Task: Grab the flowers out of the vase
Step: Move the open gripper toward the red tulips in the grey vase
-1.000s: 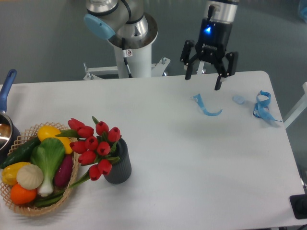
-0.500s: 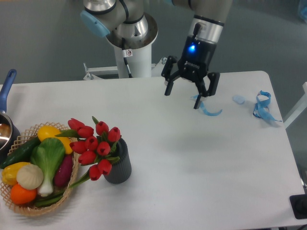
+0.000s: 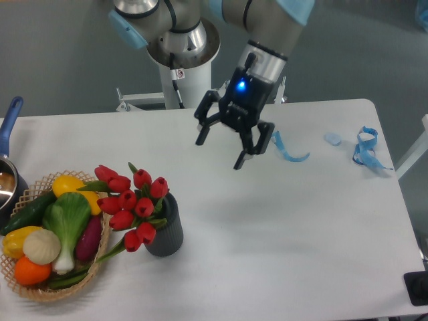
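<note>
The flowers, a bunch of red tulip buds with green leaves, stand in the ribbed dark grey vase near the front left of the white table. The blooms lean left toward the woven basket of vegetables just beside the vase, and the lowest bud hangs just short of the basket's rim.

Our gripper hangs in the air well apart from the bunch, up and to the right, its fingers spread wide and holding nothing. Beyond it a blue ribbon scrap lies on the table.

We judge the main risk to be the vase: it looks light, so a grasp that drags sideways or lifts stems wedged in the mouth could tip it or carry it along. Closing on the buds instead of the stems could crush them, and a low approach from the left could strike the basket.

Half a second ago we were farther right, nearer the ribbon; we have swung left and down toward the flowers.
</note>
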